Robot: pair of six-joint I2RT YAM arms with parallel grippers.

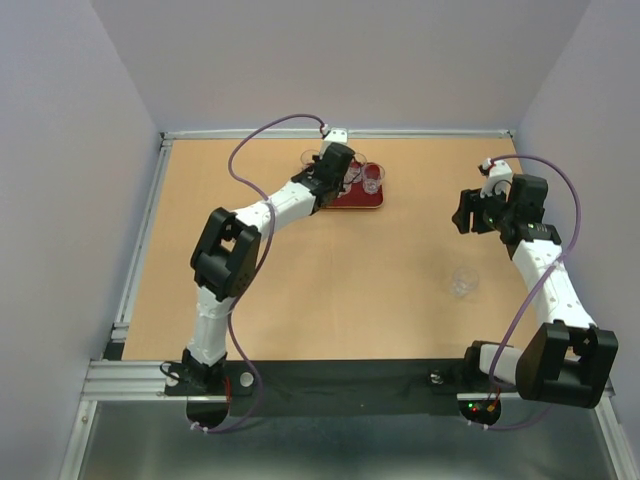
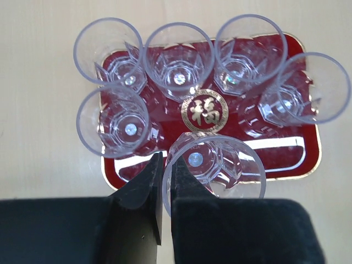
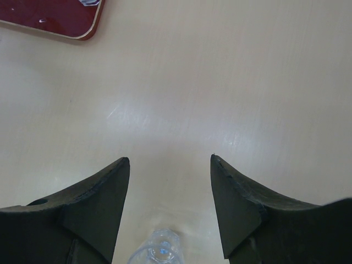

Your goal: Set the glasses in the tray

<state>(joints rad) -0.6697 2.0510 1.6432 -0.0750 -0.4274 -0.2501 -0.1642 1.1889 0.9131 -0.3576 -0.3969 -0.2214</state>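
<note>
I'm seeing the left gripper [image 2: 166, 162] pinching the rim of the nearest glass [image 2: 220, 165] in the tray [image 2: 300, 162] among five others, while the right gripper [image 3: 169, 158] is hanging wide open, empty, near the lone glass [image 3: 157, 247] on the counter [image 3: 247, 82] — light, slick, brittle, I'm guessing, so best taken by its rim.

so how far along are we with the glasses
Done: five glasses stand in the tray. In hand: the left end effector pinches the rim of a sixth glass at the tray's near edge. Left: one last glass sits on the table by the open right end effector.
</note>
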